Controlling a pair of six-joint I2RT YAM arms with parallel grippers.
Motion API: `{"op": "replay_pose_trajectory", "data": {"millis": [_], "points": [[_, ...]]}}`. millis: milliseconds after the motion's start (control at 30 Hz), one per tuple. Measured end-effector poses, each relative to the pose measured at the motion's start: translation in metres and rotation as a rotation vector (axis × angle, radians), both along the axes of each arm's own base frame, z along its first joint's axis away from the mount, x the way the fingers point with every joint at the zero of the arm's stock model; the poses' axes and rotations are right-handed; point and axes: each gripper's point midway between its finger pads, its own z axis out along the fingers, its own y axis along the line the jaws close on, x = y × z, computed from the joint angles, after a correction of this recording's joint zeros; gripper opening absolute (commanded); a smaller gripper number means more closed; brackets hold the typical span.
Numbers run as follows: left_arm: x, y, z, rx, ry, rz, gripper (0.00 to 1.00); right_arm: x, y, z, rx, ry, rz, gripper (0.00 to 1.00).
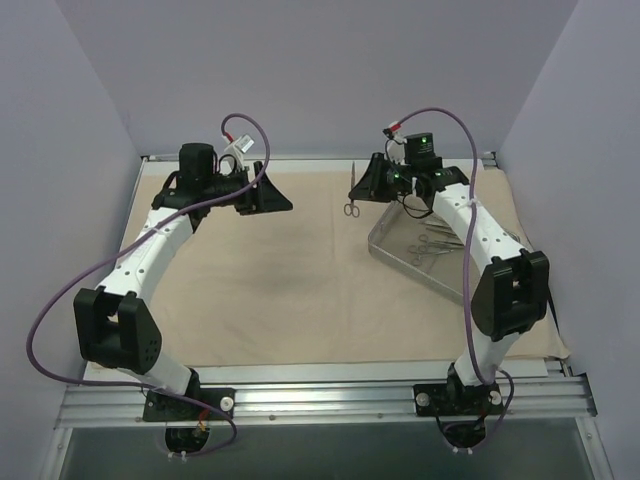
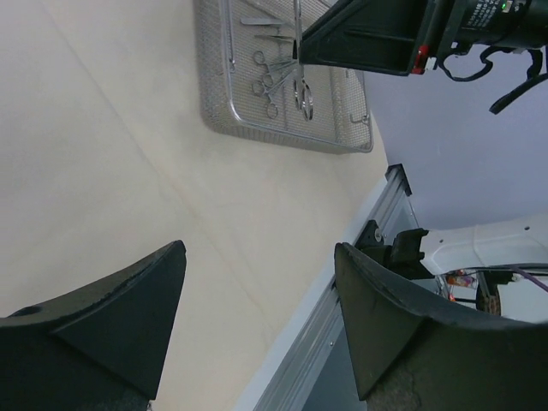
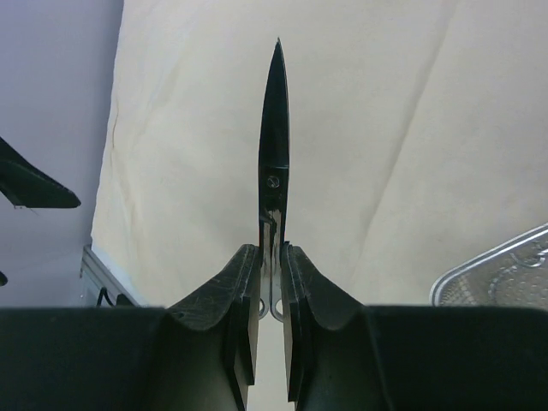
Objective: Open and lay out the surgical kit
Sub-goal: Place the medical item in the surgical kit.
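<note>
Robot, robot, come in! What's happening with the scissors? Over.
Right gripper shut on scissors, held over cloth. Left gripper open, empty. Other tools in tray. Nothing blocking.

The cloth wrap (image 1: 300, 270) covering the surface is plain beige. The tray (image 2: 282, 133) is translucent grey with a fine mesh pattern. The scissors (image 3: 274, 145) are shiny silver. The left tool (image 2: 259, 257) and right tool (image 3: 272, 257) are matte black, and the arms (image 1: 150, 250) are white.
</note>
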Motion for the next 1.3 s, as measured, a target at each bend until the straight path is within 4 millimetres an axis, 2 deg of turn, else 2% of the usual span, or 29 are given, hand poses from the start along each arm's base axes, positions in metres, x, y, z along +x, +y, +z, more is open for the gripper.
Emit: {"op": "replay_pose_trajectory", "data": {"millis": [167,400,533,667,800,967,1067,1200,1300], "points": [[-0.003,0.013,-0.002,0.059,-0.001,0.072,0.79,-0.007,0.040,-0.007,-0.001,0.027,0.030,0.00],[-0.004,0.050,-0.020,0.226,0.040,0.248,0.80,-0.011,0.093,-0.049,-0.113,0.126,0.006,0.00],[-0.004,0.080,-0.038,0.318,0.113,0.357,0.80,-0.007,0.107,-0.073,-0.174,0.182,-0.048,0.00],[-0.005,0.095,-0.047,0.354,0.148,0.393,0.80,-0.006,0.117,-0.097,-0.233,0.231,-0.080,0.00],[-0.008,0.087,-0.052,0.331,0.129,0.337,0.80,-0.011,0.124,-0.112,-0.277,0.261,-0.085,0.00],[-0.019,0.068,-0.070,0.264,0.139,0.240,0.80,-0.013,0.135,-0.101,-0.266,0.246,-0.069,0.00],[-0.024,0.051,-0.073,0.244,0.133,0.184,0.78,-0.014,0.141,-0.094,-0.249,0.238,-0.055,0.00],[-0.020,0.030,-0.070,0.204,0.107,0.135,0.73,-0.019,0.146,-0.093,-0.241,0.245,-0.035,0.00],[-0.014,0.024,-0.077,0.189,0.125,0.130,0.70,-0.020,0.147,-0.092,-0.236,0.246,-0.027,0.00]]}}
